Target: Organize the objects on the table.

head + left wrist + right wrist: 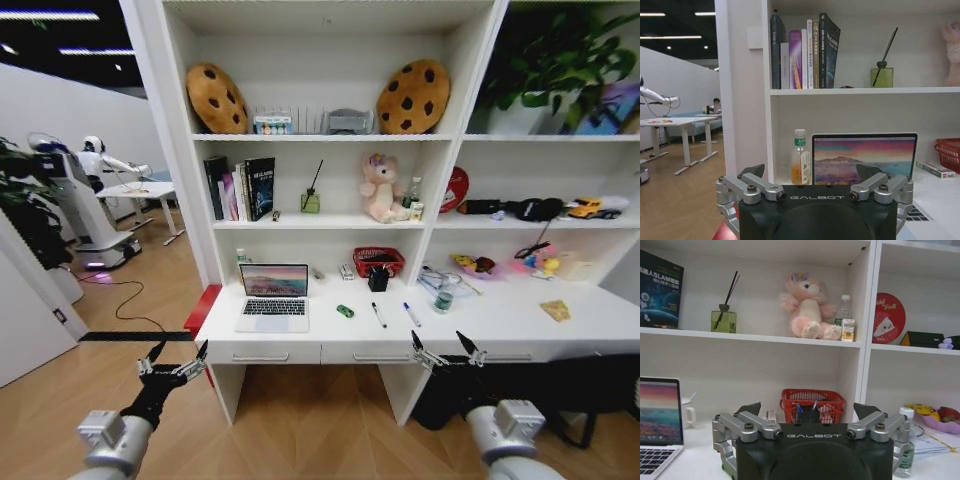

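Note:
The long white table (500,322) stands under a white shelf unit. A silver laptop (273,297) sits open at its left end, screen lit, and appears close up as the laptop (863,159) in the left wrist view. To its right lie a tiny green-and-black gadget (345,311), two thin marker pens (379,315) (412,315), and a small green-labelled bottle (443,298). My left gripper (177,357) hangs open in front of the table's left corner. My right gripper (448,347) is open before the drawer fronts, short of the pens. Both hold nothing.
A red basket (378,260) and black pen holder (378,279) stand at the table's back. An orange drink bottle (800,159) stands left of the laptop. A red box (203,310) sits by the table's left leg; a black bag (560,390) lies underneath at the right.

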Robot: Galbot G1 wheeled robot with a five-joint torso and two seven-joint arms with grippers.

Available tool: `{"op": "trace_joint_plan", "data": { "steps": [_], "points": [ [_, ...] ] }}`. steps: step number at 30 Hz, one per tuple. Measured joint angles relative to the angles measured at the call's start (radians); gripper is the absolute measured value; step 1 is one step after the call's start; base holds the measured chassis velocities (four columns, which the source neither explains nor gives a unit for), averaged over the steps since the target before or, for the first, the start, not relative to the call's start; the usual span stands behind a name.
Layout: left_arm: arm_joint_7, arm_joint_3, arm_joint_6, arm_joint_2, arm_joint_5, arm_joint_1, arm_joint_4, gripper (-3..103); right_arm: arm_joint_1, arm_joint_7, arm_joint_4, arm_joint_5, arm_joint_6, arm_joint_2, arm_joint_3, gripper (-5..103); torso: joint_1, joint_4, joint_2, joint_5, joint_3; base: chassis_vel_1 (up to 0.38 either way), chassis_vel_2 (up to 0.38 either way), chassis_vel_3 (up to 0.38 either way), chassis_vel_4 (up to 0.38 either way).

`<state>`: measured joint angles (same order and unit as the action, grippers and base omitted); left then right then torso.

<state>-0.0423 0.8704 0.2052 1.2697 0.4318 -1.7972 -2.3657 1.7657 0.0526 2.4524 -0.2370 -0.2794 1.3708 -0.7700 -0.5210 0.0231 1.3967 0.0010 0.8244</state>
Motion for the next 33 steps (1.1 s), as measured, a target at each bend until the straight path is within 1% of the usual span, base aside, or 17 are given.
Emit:
{"op": "trace_joint_plan", "data": {
  "steps": [2, 3, 4, 6, 7, 9, 10, 13, 16, 18, 19, 22, 27, 28, 31, 32, 33],
  "points": [
    [0.0, 0.0, -0.002, 0.004, -0.001, 0.0, 0.004, 100, 0.001, -0.001, -0.002, 0.006, 0.0, 0.001, 0.004, 100, 0.0, 0.0002, 0.0, -0.0029, 0.0, -0.335, 0.345, 0.362, -0.359],
    [0.0, 0.0, -0.002, 0.004, -0.001, 0.0, 0.004, 100, 0.001, -0.001, -0.002, 0.006, 0.0, 0.001, 0.004, 100, 0.0, 0.0002, 0.0, -0.0029, 0.0, -0.335, 0.347, 0.387, -0.359],
    [0.0, 0.0, -0.005, 0.007, -0.001, -0.001, 0.006, 100, -0.001, 0.0, -0.006, 0.007, 0.001, 0.0, 0.009, 100, 0.0, -0.0001, 0.0, 0.0005, 0.0, -0.357, 0.356, 0.341, -0.372],
    [0.0, 0.0, -0.007, 0.008, -0.001, -0.002, 0.008, 100, -0.003, 0.0, -0.011, 0.008, 0.007, -0.001, 0.012, 100, 0.0, -0.0003, 0.0, 0.0, 0.0, -0.333, 0.356, 0.353, -0.329],
    [0.0, 0.0, -0.008, 0.009, -0.001, -0.002, 0.011, 100, -0.004, 0.0, -0.014, 0.011, 0.012, -0.001, 0.012, 100, 0.0, -0.0001, 0.0, -0.0025, 0.0, -0.29, 0.32, 0.353, -0.329],
    [0.0, 0.0, -0.01, 0.01, -0.001, 0.0, 0.016, 100, -0.006, -0.001, -0.019, 0.015, 0.018, -0.002, 0.014, 100, 0.0, 0.0, 0.0, -0.0014, 0.0, -0.268, 0.33, 0.29, -0.306],
    [0.001, 0.0, -0.012, 0.01, 0.0, 0.001, 0.017, 100, -0.006, -0.001, -0.022, 0.016, 0.019, -0.002, 0.015, 100, 0.0, -0.0004, 0.0, 0.0007, 0.0, -0.268, 0.33, 0.239, -0.282],
    [0.001, 0.0, -0.013, 0.009, 0.001, 0.008, 0.024, 100, -0.006, 0.0, -0.027, 0.021, 0.019, 0.0, 0.016, 100, -0.001, 0.0006, 0.0, -0.0027, 0.0, -0.2, 0.221, 0.132, -0.152],
    [0.001, -0.001, -0.017, 0.007, 0.001, 0.02, 0.03, 102, -0.005, 0.0, -0.032, 0.025, 0.019, 0.002, 0.017, 100, -0.001, -0.0007, 0.0, 0.0, 0.0, -0.114, 0.107, 0.015, -0.052],
    [-0.001, -0.003, -0.021, 0.006, 0.001, 0.03, 0.034, 98, -0.004, 0.001, -0.034, 0.026, 0.019, 0.003, 0.018, 100, 0.0, -0.0004, 0.0, -0.001, 0.0, -0.01, -0.003, 0.057, 0.058],
    [-0.002, -0.007, -0.021, 0.005, 0.0, 0.038, 0.039, 88, -0.003, 0.003, -0.038, 0.028, 0.019, 0.004, 0.018, 100, 0.001, -0.0003, 0.0, -0.0013, 0.0, 0.032, -0.085, -0.011, 0.064],
    [-0.003, -0.01, -0.022, 0.005, -0.001, 0.043, 0.043, 82, -0.002, 0.004, -0.04, 0.029, 0.019, 0.004, 0.018, 100, 0.001, 0.0, 0.001, -0.0006, 0.0, 0.045, -0.075, -0.044, 0.064],
    [-0.008, -0.016, -0.022, 0.001, -0.001, 0.053, 0.057, 61, 0.004, 0.008, -0.046, 0.029, 0.02, 0.004, 0.015, 100, 0.001, -0.0001, 0.001, -0.001, 0.0, 0.054, -0.056, -0.046, 0.039],
    [-0.008, -0.016, -0.022, 0.001, -0.001, 0.053, 0.057, 61, 0.004, 0.008, -0.046, 0.029, 0.02, 0.004, 0.015, 100, 0.001, -0.0001, 0.001, -0.001, 0.0, 0.056, 0.01, -0.016, 0.02],
    [-0.014, -0.016, -0.023, -0.009, 0.001, 0.059, 0.063, 44, 0.01, 0.008, -0.048, 0.037, 0.027, 0.011, 0.015, 100, 0.0, -0.0002, 0.0, -0.001, 0.0, 0.0, 0.0, 0.0, 0.0],
    [-0.014, -0.016, -0.023, -0.009, 0.001, 0.059, 0.063, 44, 0.01, 0.008, -0.048, 0.037, 0.027, 0.011, 0.015, 100, 0.0, -0.0002, 0.0, -0.001, 0.0, 0.0, 0.0, 0.0, 0.0],
    [-0.015, -0.016, -0.024, -0.013, 0.004, 0.061, 0.063, 39, 0.012, 0.008, -0.048, 0.041, 0.03, 0.012, 0.016, 100, 0.0, -0.0001, 0.0, -0.0011, 0.0, 0.0, 0.0, 0.0, 0.0]
  ]
}}
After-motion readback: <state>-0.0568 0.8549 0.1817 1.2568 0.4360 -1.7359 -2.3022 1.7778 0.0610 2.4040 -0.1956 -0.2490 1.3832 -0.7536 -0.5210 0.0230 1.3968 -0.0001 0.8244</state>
